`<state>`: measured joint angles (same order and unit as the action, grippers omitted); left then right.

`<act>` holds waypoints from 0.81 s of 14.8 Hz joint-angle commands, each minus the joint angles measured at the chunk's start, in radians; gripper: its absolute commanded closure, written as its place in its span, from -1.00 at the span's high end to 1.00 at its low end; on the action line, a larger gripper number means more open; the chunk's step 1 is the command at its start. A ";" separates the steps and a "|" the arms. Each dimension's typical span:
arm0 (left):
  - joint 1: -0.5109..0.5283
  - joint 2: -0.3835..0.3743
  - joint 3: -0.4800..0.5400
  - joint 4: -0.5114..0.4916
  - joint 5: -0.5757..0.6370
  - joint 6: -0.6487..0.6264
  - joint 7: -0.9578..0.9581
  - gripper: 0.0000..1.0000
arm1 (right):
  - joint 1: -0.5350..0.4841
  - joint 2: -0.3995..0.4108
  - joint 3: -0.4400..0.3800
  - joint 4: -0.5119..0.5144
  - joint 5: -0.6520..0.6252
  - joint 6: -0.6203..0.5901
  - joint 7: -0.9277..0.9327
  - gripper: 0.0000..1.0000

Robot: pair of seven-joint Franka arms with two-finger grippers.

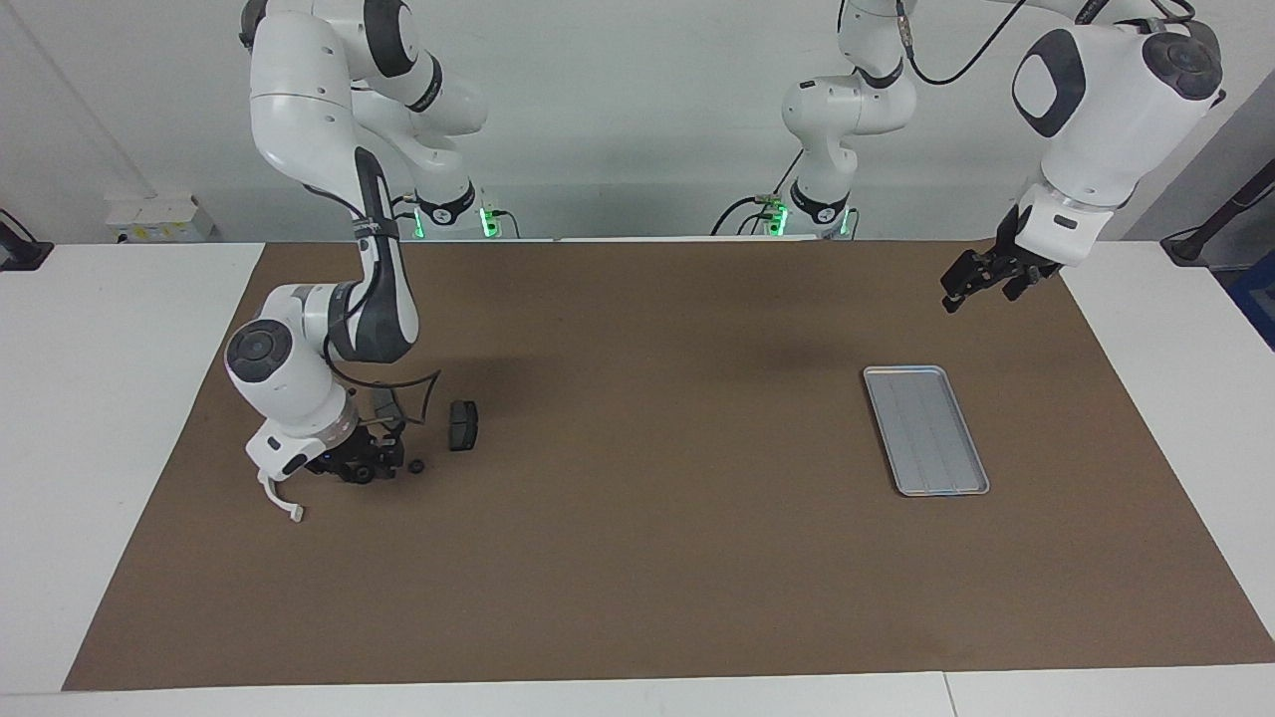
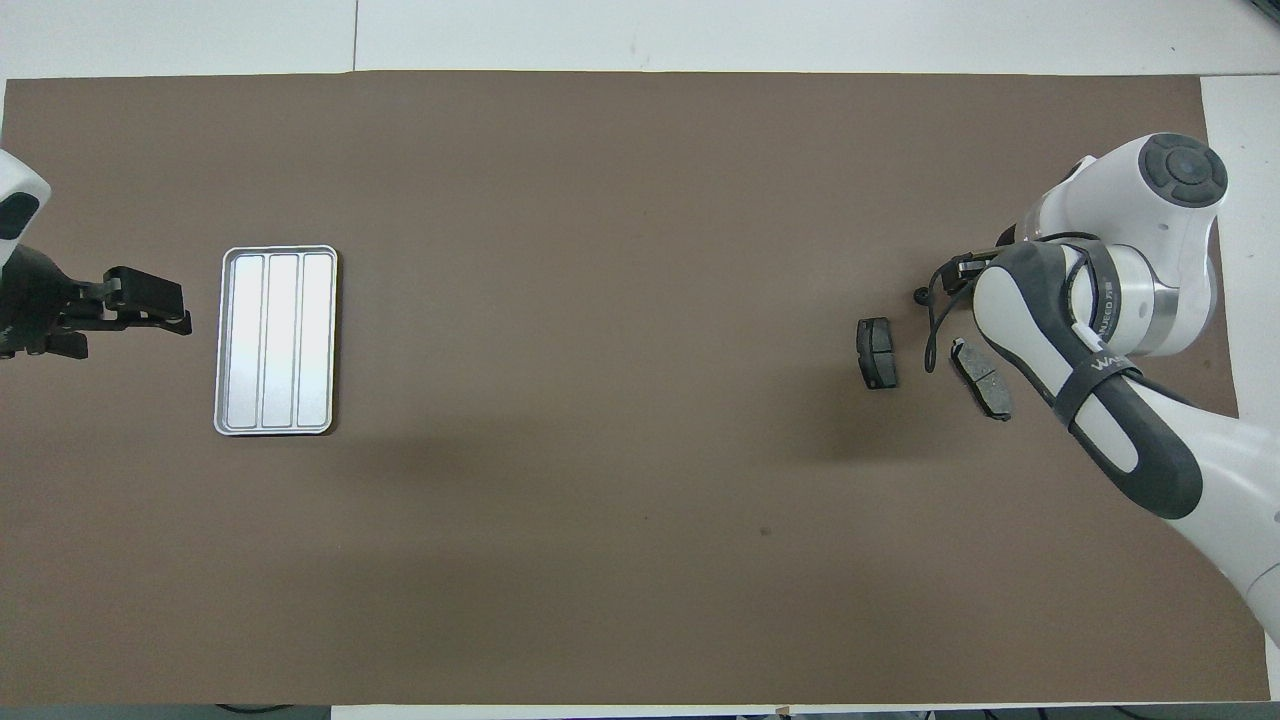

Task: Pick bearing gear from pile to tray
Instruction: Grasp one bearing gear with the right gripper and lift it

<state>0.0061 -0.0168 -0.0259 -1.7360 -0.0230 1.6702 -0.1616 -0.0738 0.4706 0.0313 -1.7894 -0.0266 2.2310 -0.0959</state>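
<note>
The pile lies toward the right arm's end of the table. It holds a dark grey pad plate (image 1: 463, 425) (image 2: 878, 352), a second pad plate (image 2: 981, 377) partly under the arm, a tiny black ring (image 1: 416, 466) (image 2: 920, 295) and a white half-ring bracket (image 1: 280, 496). My right gripper (image 1: 361, 470) is down low on the pile, beside the black ring. In the overhead view the wrist hides it. The silver tray (image 1: 926, 430) (image 2: 277, 340) lies empty toward the left arm's end. My left gripper (image 1: 981, 297) (image 2: 185, 310) hangs open in the air beside the tray.
A brown mat (image 1: 647, 558) covers the table, with white table surface (image 1: 90, 398) around it. The right arm's cable (image 1: 430, 393) loops down over the pile.
</note>
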 commanded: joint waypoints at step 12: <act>-0.005 -0.032 0.004 -0.036 -0.011 0.020 0.008 1.00 | -0.011 -0.010 0.004 -0.019 -0.010 0.038 -0.057 -1.00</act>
<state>0.0061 -0.0168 -0.0259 -1.7360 -0.0230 1.6702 -0.1616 -0.0851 0.4637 0.0250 -1.8073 -0.0280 2.2649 -0.1354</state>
